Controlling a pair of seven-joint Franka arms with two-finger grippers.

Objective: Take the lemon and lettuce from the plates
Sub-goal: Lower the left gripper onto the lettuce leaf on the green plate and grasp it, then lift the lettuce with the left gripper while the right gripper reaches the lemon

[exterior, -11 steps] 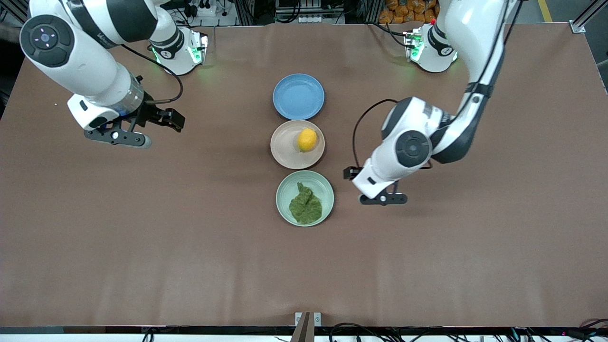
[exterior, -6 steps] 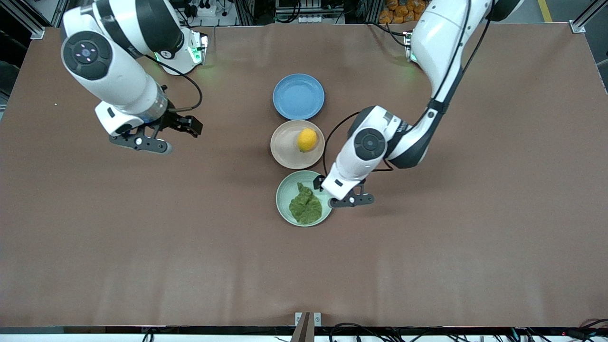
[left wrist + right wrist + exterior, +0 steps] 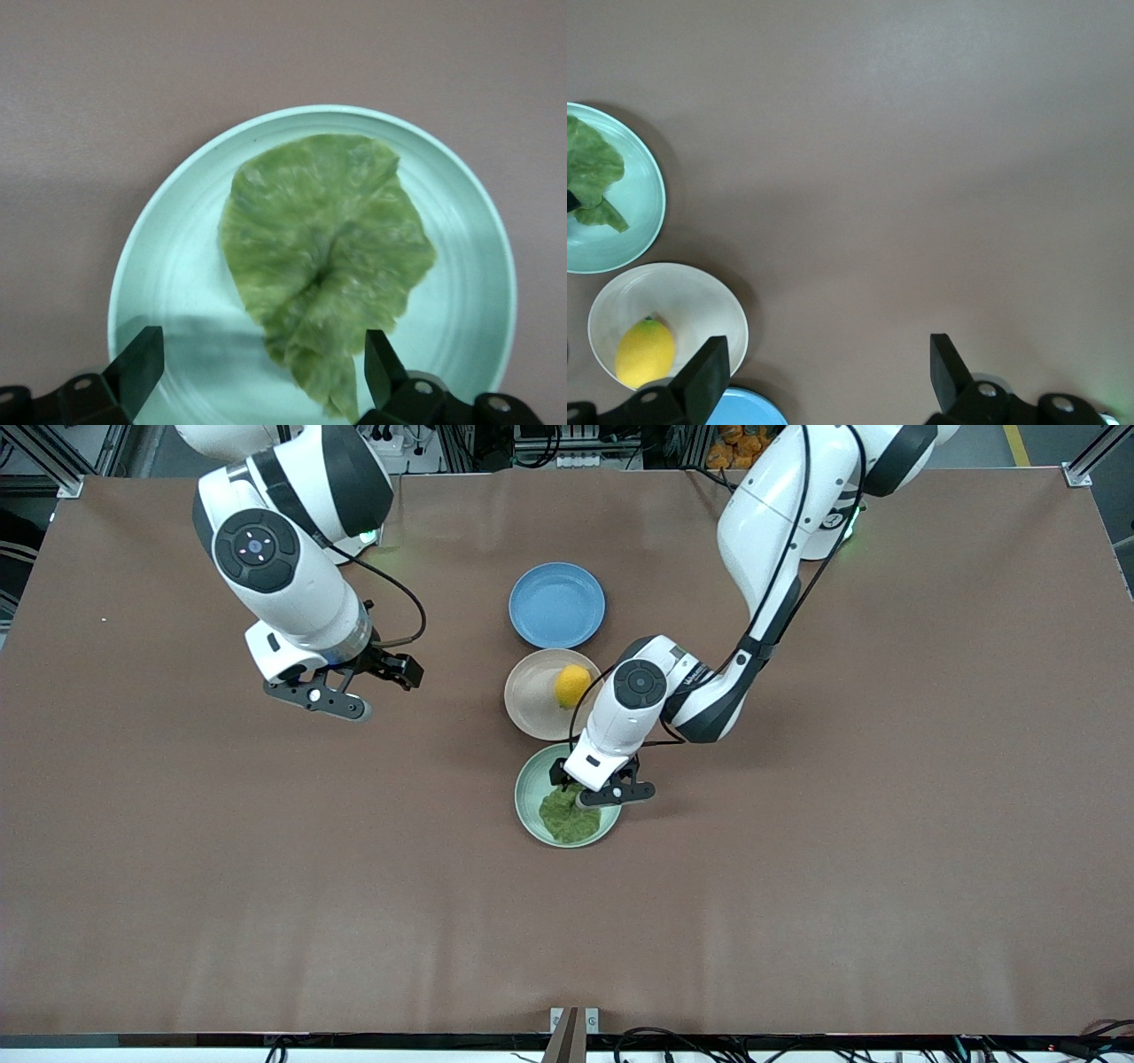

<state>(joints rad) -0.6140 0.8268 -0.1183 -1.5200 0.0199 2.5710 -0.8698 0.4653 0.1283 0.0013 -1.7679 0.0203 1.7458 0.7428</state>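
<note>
Two robot arms work over a brown table (image 3: 266,886) with three plates in a row at its middle. In the past second the left gripper (image 3: 592,793) has swung in from the bare table toward the left arm's end and now hangs right over the mint green plate (image 3: 529,815). The lettuce (image 3: 567,822) lies flat in that plate, directly beneath the gripper. In the left wrist view the fingers (image 3: 137,363) stand spread wide, one to each side of the lettuce (image 3: 328,257), with the leaf untouched between them and the green plate (image 3: 177,266) around it. The grasp has not yet happened; the gripper looks lined up for a descent onto the leaf.

The right gripper (image 3: 341,691) has also travelled from the right arm's end of the table toward the centre, and hovers over bare table, well apart from the plates. Its fingers (image 3: 704,372) are spread and hold nothing. The lemon (image 3: 573,685) sits in the beige-pink plate (image 3: 527,700), well off to the side of this gripper, toward the left arm's end. The blue plate (image 3: 556,605) holds nothing. Judging by this, the lemon pick comes later.
</note>
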